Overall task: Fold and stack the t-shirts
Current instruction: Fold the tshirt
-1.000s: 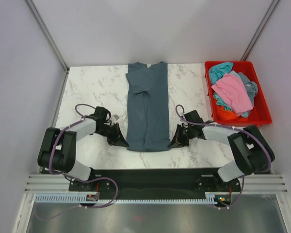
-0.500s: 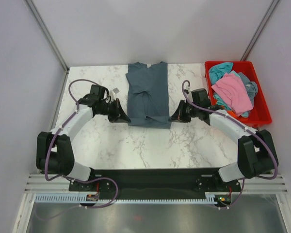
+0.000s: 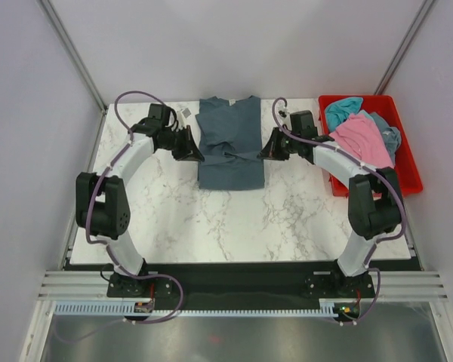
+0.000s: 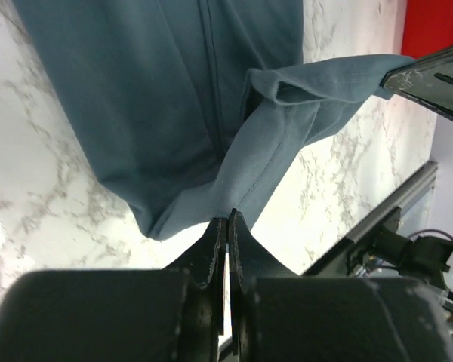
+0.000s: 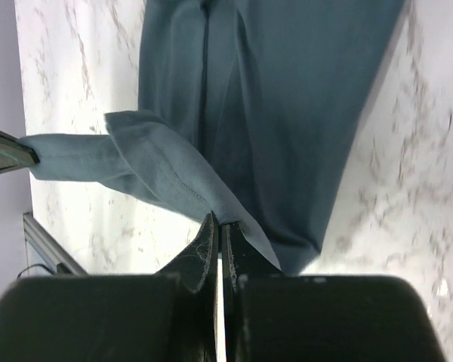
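Note:
The dark slate-blue t-shirt [image 3: 228, 143] lies at the back middle of the marble table, its lower half doubled up over the upper half. My left gripper [image 3: 194, 151] is shut on the shirt's hem corner at its left side; the left wrist view shows the pinched cloth [image 4: 264, 151] lifted over the shirt. My right gripper [image 3: 266, 148] is shut on the opposite hem corner; the right wrist view shows that cloth [image 5: 166, 173] stretched toward the left gripper. Pink [image 3: 362, 143], teal [image 3: 345, 108] and orange [image 3: 350, 179] shirts lie in the red bin.
The red plastic bin [image 3: 405, 167] stands at the back right of the table, close behind my right arm. A small white tag [image 3: 230, 100] shows at the shirt's collar. Grey walls and frame posts surround the table.
Both grippers have carried the shirt's bottom hem from the near side toward the back, folding the lower half over the upper half. The shirt now looks about two-thirds as long.

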You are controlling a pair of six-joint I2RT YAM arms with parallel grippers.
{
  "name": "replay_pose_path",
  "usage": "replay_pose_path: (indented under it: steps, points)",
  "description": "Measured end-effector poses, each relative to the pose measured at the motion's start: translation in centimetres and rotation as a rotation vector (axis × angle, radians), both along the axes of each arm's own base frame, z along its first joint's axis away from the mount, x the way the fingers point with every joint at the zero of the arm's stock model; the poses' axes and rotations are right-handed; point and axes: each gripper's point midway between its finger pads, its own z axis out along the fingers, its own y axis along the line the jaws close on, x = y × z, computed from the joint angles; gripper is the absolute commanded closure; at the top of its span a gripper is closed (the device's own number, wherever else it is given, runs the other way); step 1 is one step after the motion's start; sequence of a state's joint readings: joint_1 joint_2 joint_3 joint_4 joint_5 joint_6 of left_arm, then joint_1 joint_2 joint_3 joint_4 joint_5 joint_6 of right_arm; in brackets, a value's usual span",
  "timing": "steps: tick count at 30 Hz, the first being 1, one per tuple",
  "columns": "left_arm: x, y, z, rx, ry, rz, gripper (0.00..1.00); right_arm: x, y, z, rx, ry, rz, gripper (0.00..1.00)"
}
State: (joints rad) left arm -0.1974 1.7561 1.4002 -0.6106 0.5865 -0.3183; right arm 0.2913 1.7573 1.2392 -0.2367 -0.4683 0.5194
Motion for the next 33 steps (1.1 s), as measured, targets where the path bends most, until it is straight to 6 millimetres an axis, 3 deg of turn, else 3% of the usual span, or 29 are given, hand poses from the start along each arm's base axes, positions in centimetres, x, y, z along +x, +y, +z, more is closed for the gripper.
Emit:
replay_pose_path:
  steps: [8,18,25,32,33]
  points:
    - [5.9,0.4,-1.0,0.047,-0.057,0.015,0.98,6.2,1.3,0.5,-0.022,-0.103,0.016,1.00]
    - [12.1,0.9,-2.3,0.101,-0.141,0.025,0.98,10.0,1.5,-2.8,-0.063,-0.110,0.009,1.00]
    - [14.4,1.2,-4.2,0.138,-0.159,0.036,0.98,12.8,1.6,-4.5,-0.097,-0.138,-0.002,1.00]
    - [16.0,1.5,-5.3,0.166,-0.178,0.055,0.98,14.1,1.5,-5.0,-0.120,-0.163,-0.011,1.00]
    - [16.2,1.5,-5.3,0.169,-0.184,0.058,0.85,14.2,1.4,-5.0,-0.123,-0.164,-0.012,1.00]
